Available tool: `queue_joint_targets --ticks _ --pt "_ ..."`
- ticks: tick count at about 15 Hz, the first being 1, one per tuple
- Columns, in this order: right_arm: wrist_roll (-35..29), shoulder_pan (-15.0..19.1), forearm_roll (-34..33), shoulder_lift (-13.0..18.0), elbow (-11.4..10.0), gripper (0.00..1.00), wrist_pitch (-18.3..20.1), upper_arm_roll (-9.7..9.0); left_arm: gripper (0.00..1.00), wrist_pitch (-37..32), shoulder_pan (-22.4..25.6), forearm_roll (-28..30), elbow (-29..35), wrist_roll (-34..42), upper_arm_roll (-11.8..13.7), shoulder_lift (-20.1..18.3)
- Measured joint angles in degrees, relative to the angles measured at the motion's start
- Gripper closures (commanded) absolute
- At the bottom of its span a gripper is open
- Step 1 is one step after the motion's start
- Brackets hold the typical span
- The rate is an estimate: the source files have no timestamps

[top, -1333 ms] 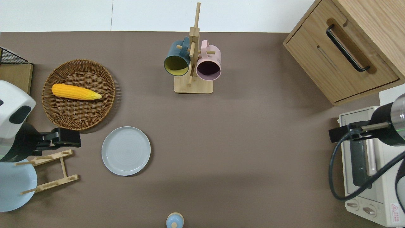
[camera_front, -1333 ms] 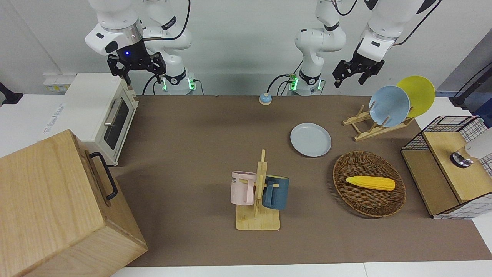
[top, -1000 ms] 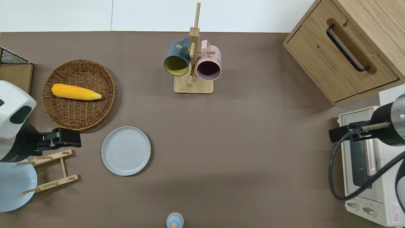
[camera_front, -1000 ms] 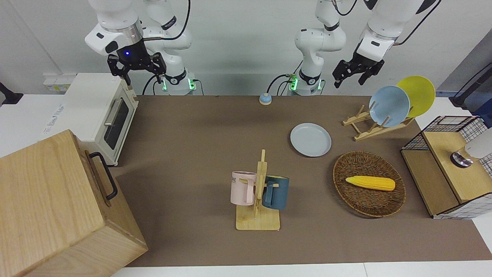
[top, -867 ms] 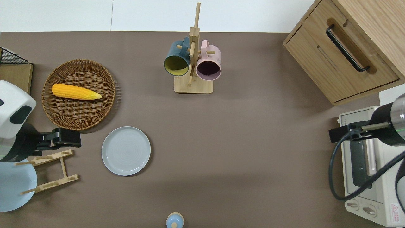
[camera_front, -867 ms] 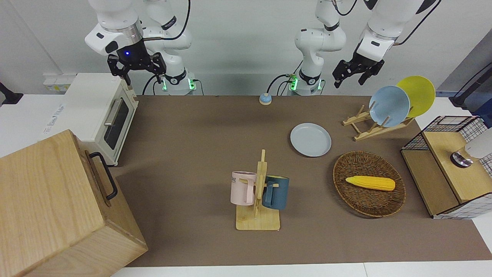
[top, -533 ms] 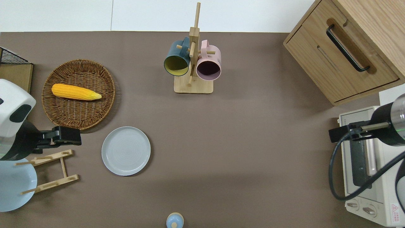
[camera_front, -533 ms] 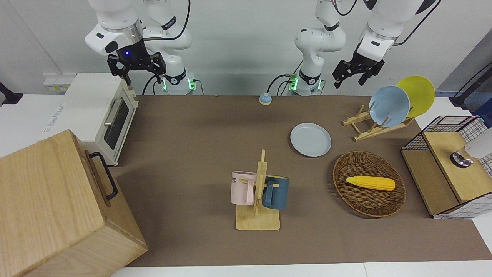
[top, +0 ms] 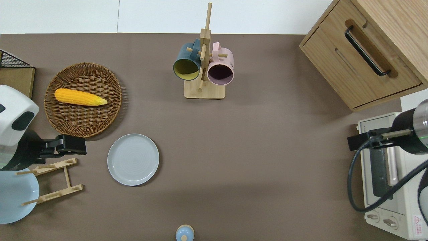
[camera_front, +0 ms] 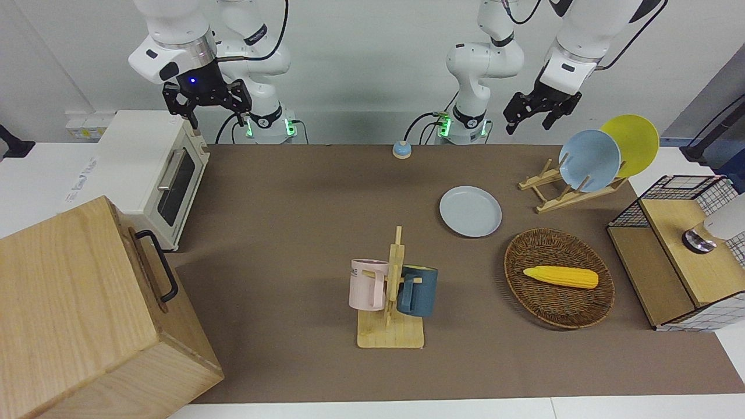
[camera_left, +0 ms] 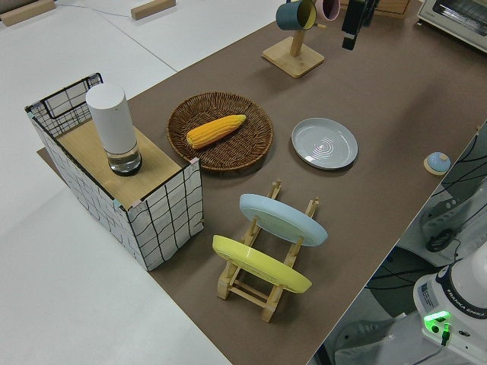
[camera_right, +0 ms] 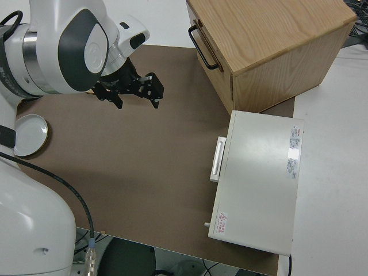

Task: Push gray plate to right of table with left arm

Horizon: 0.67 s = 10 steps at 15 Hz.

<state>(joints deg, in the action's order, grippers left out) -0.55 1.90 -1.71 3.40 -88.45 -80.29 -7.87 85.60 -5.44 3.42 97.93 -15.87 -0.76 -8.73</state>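
The gray plate (camera_front: 470, 211) lies flat on the brown table (camera_front: 291, 192), nearer to the robots than the wicker basket; it also shows in the overhead view (top: 133, 159) and the left side view (camera_left: 324, 143). My left gripper (camera_front: 529, 123) is open, empty and up in the air. In the overhead view the left gripper (top: 77, 146) is over the table between the basket and the wooden dish rack, beside the plate toward the left arm's end, apart from it. My right arm is parked, its gripper (camera_front: 216, 116) open.
The wicker basket (top: 83, 120) holds a corn cob (top: 80, 97). The dish rack (camera_front: 567, 195) carries a sky-blue plate (camera_front: 589, 160) and a yellow plate (camera_front: 637, 139). A mug tree (top: 204, 90), a wooden cabinet (top: 367, 50), a toaster oven (camera_front: 145, 169) and a small bell (top: 184, 233) stand around.
My left gripper has drifted only slightly in the air. The gray plate and the right arm have not moved.
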Motion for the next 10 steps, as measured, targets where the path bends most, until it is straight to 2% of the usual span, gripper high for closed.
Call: queue_joint_targets --ticks 10 --pt "0.0 0.0 0.0 0.0 0.0 0.005 0.0 0.0 0.0 0.0 0.6 0.0 1.4 0.0 0.5 -1.1"
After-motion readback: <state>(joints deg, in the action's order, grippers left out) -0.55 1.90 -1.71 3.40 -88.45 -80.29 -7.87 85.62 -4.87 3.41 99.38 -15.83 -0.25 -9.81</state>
